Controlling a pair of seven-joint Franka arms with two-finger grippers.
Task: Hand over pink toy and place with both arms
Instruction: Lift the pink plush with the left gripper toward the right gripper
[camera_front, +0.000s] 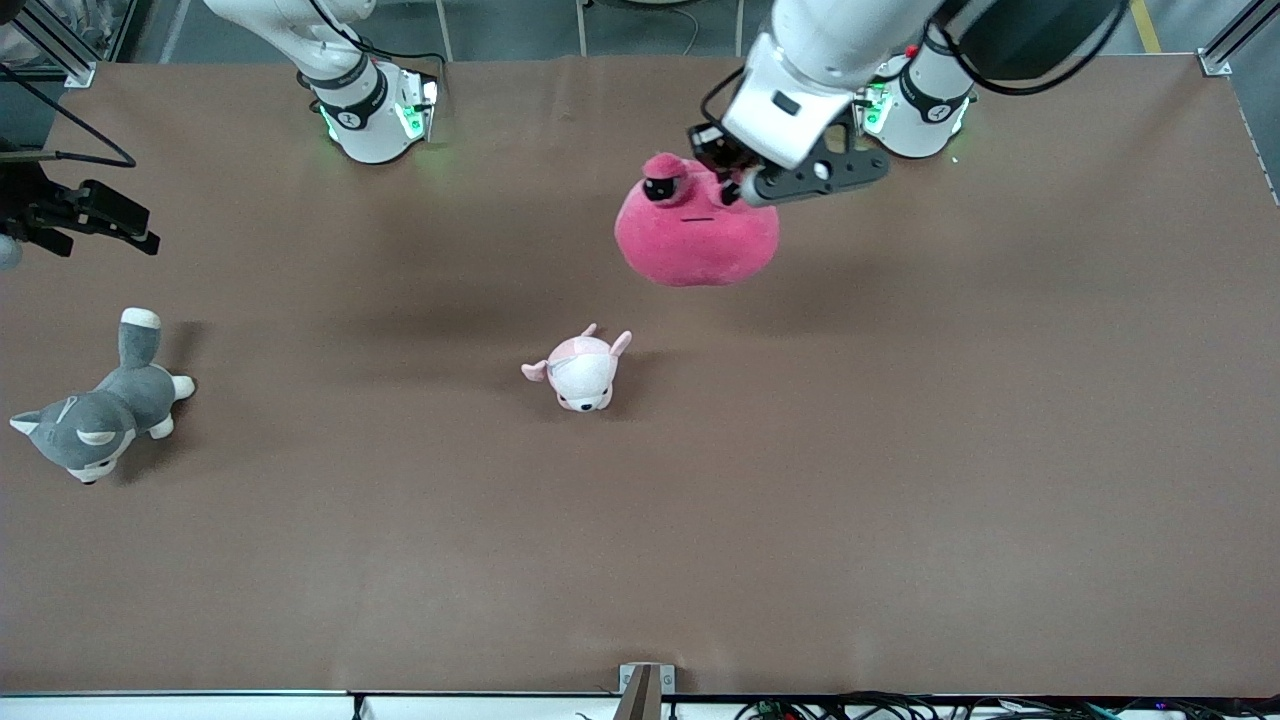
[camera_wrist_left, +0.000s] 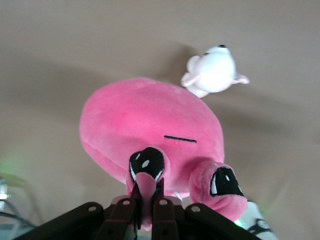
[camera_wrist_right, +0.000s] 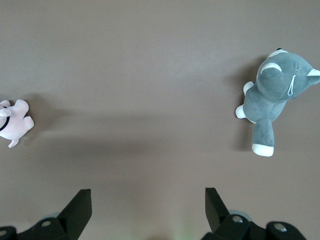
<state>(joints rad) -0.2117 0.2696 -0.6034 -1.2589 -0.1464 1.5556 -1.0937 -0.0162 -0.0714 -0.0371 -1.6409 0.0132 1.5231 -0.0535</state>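
The pink toy (camera_front: 697, 235), a round hot-pink plush with angry black eyes, hangs in the air over the table close to the left arm's base. My left gripper (camera_front: 735, 190) is shut on one of its eye bumps. In the left wrist view the toy (camera_wrist_left: 150, 125) hangs below the gripper (camera_wrist_left: 147, 192), with the pink bump pinched between the fingers. My right gripper (camera_front: 140, 228) is open and empty, up over the right arm's end of the table. In the right wrist view (camera_wrist_right: 148, 192) only bare table lies between its fingers.
A small pale pink-and-white animal plush (camera_front: 580, 372) lies mid-table, nearer the front camera than the hanging toy; it also shows in the left wrist view (camera_wrist_left: 212, 72) and the right wrist view (camera_wrist_right: 14, 122). A grey-and-white husky plush (camera_front: 100, 410) (camera_wrist_right: 275, 95) lies at the right arm's end.
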